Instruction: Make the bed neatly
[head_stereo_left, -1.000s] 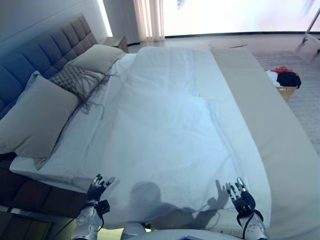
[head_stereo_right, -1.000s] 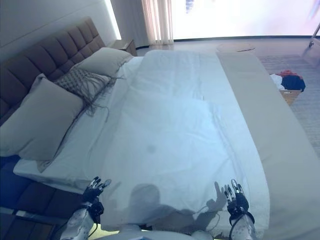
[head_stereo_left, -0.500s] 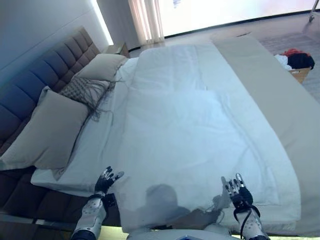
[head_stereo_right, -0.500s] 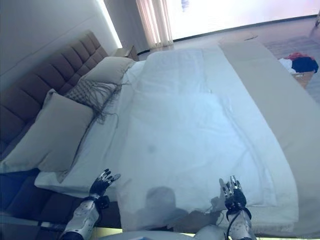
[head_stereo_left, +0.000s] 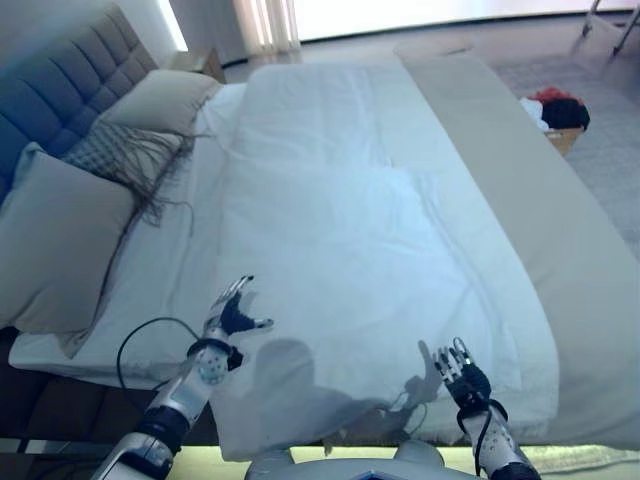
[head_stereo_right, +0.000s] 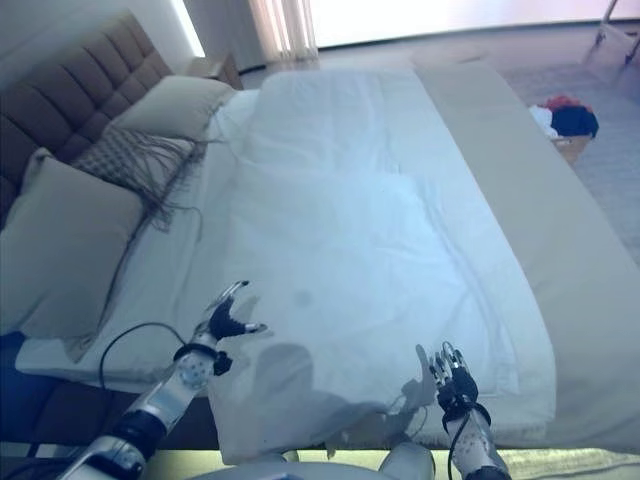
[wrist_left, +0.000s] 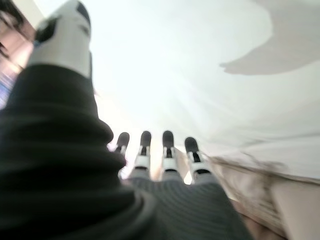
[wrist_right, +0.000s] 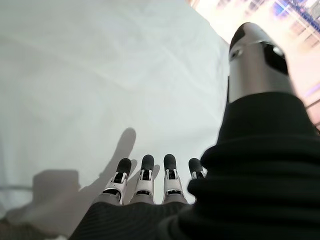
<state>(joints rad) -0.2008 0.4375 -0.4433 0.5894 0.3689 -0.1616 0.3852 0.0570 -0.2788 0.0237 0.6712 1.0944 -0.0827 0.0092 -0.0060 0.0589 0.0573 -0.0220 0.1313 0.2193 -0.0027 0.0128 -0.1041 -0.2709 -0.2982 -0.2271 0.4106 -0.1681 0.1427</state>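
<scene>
A white duvet (head_stereo_left: 340, 230) lies spread over the bed, a little wrinkled, with its near edge rumpled at the bed's side. A beige blanket (head_stereo_left: 520, 200) covers the right part of the bed. Two beige pillows (head_stereo_left: 55, 240) and a fringed cushion (head_stereo_left: 125, 155) lie by the headboard. My left hand (head_stereo_left: 228, 315) is open over the duvet's near left corner. My right hand (head_stereo_left: 458, 372) is open above the duvet's near right edge. The wrist views show straight fingers of the left hand (wrist_left: 165, 150) and the right hand (wrist_right: 145, 180) over white cloth, holding nothing.
A tufted headboard (head_stereo_left: 60, 90) stands at the left. A nightstand (head_stereo_left: 195, 62) is at the far corner. A basket of clothes (head_stereo_left: 556, 115) sits on the floor to the right of the bed.
The camera has shifted. My left hand has moved forward from beside the bed to over the duvet's corner. My right hand has moved down.
</scene>
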